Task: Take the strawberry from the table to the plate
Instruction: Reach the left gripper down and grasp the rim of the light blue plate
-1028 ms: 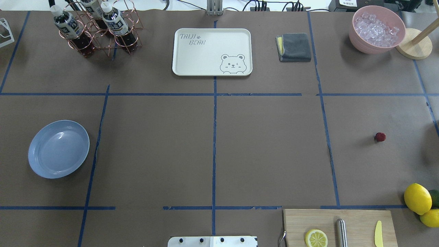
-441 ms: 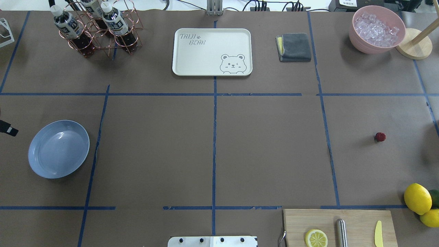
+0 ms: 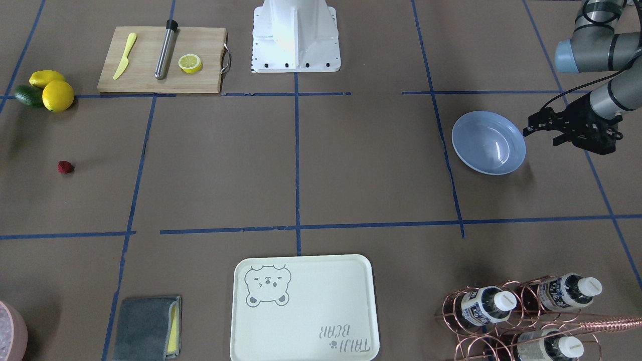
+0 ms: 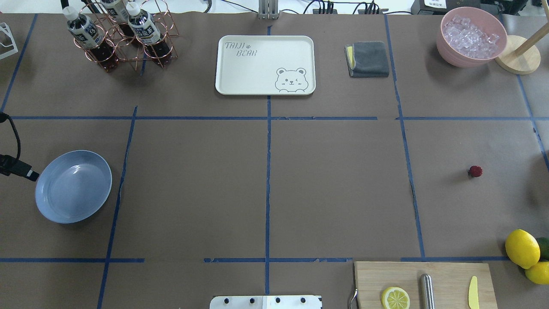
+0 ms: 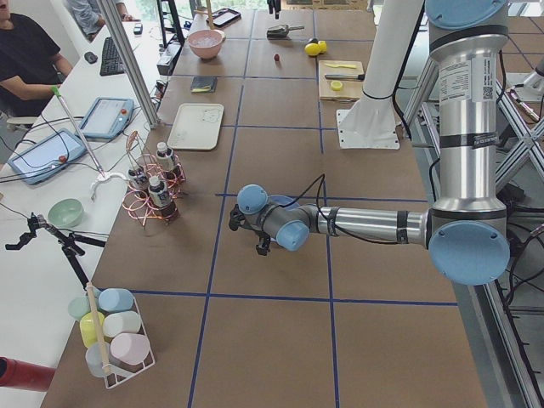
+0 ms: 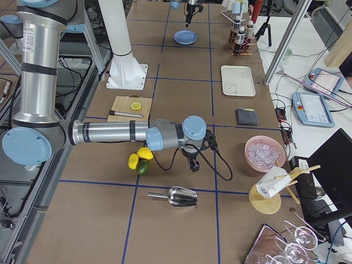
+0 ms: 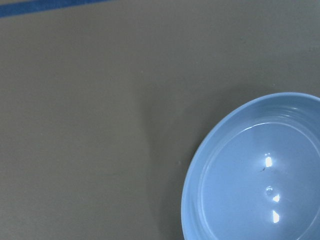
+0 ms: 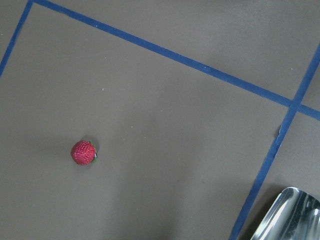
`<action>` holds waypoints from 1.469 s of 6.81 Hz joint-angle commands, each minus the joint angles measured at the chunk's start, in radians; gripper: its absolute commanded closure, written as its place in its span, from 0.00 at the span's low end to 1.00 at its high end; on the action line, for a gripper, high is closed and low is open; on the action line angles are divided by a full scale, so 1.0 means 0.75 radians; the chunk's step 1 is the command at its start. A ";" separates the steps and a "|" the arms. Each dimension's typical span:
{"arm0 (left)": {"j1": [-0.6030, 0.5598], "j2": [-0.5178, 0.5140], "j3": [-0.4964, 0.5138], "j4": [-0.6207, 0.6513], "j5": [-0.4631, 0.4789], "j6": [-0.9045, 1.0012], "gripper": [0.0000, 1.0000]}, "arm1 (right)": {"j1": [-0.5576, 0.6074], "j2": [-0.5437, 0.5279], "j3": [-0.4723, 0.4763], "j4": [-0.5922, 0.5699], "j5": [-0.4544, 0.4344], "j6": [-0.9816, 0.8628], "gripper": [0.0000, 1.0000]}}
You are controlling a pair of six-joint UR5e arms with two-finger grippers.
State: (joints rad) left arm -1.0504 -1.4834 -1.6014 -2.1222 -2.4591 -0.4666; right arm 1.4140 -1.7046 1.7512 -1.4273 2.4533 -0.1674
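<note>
Strawberry and plate lie well apart on the table (image 4: 334, 193), a brown sheet crossed by blue tape. The plate (image 4: 73, 186), pale blue and glossy, sits flat on the paper. The left gripper (image 3: 594, 143) hangs just beside the plate, on the side away from the fruit (its camera looks down on the plate's rim); its fingers are spread wide. The right gripper (image 6: 193, 164) hangs far from the plate, and its fingers are spread wide too. The strawberry (image 4: 475, 171) rests on bare paper, across the table from the plate, with nothing gripping it.
</note>
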 commanded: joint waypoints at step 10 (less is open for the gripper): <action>0.098 -0.108 0.123 -0.007 0.021 -0.032 0.68 | -0.002 -0.002 -0.018 0.007 0.003 0.008 0.00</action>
State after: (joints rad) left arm -0.9795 -1.5637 -1.5105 -2.1299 -2.4439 -0.4917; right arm 1.4128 -1.7058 1.7381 -1.4220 2.4553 -0.1611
